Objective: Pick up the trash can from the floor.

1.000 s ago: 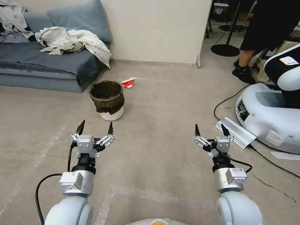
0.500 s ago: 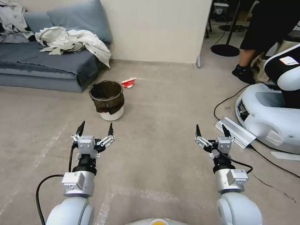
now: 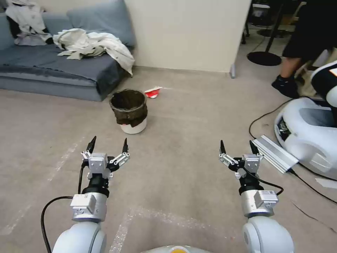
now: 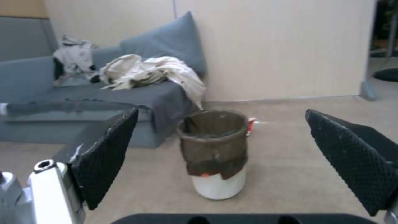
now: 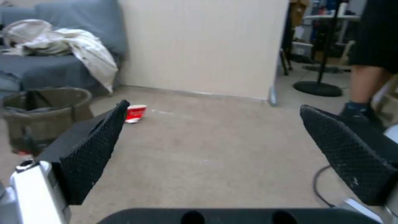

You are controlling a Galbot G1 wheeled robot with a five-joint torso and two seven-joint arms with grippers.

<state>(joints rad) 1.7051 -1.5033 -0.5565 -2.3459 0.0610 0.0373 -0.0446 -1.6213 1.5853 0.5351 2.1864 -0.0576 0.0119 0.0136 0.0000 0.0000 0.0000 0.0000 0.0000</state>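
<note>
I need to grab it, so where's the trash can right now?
In the head view the trash can stands on the floor ahead-left, beyond the open left gripper, near the sofa.

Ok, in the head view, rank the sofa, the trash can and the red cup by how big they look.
1. sofa, largest.
2. trash can.
3. red cup, smallest; it lies a little farther off than the trash can, but the gap is plain.
</note>
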